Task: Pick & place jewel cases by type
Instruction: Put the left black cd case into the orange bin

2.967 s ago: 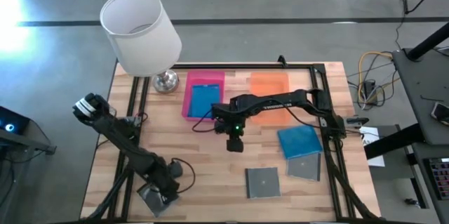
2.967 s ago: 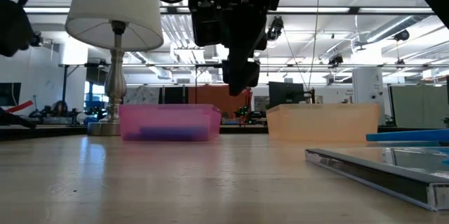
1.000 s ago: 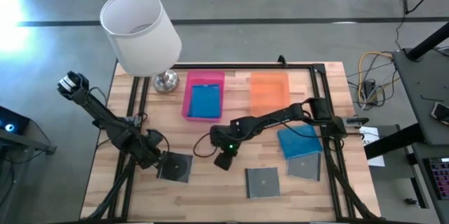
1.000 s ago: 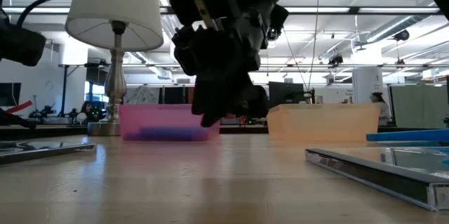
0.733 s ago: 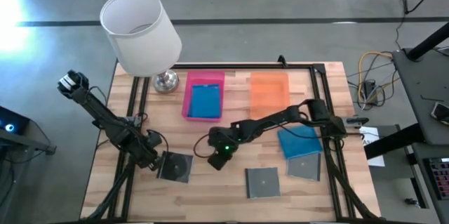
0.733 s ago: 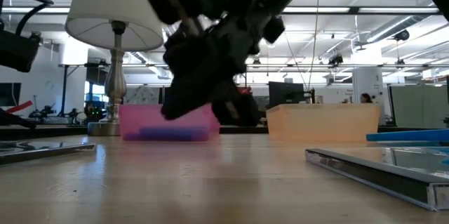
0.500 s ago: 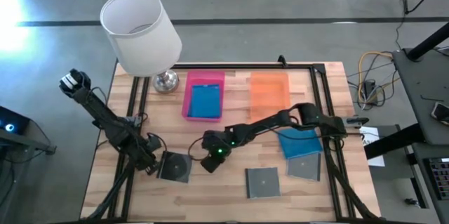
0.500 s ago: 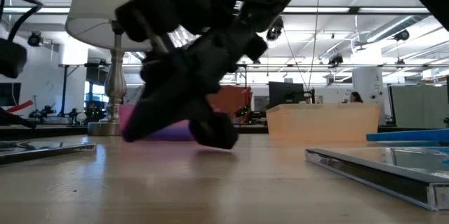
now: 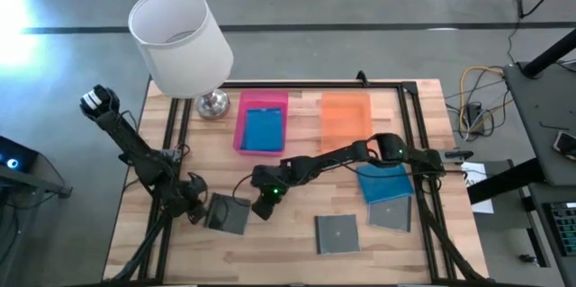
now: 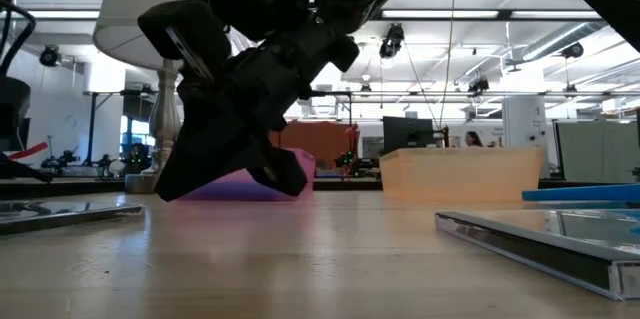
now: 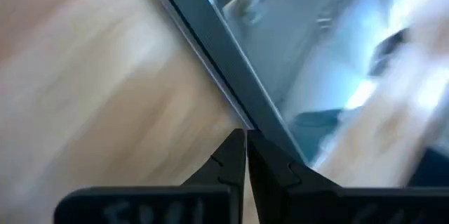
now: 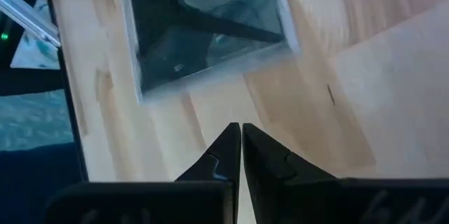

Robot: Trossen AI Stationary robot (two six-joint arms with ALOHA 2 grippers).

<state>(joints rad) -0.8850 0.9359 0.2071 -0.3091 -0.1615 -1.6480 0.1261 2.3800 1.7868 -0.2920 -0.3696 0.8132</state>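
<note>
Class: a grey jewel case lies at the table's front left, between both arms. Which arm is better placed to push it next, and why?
Probably the left. Its shut left end effector sits right at the edge of the grey jewel case. The shut right end effector is beside the case's other side, with a bare gap between them.

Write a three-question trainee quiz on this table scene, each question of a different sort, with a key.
1. True or false: the pink tray already holds a blue jewel case.
2. The left gripper and right gripper stand on opposite sides of which thing? A) the grey jewel case at the table's front left B) the orange tray C) the lamp
3. Fill in: both grippers' fingers are ____.

Key: 1 true; 2 A; 3 shut. In the left wrist view the closed tips sit at the case's edge; in the right wrist view the tips point at it across bare wood.
</note>
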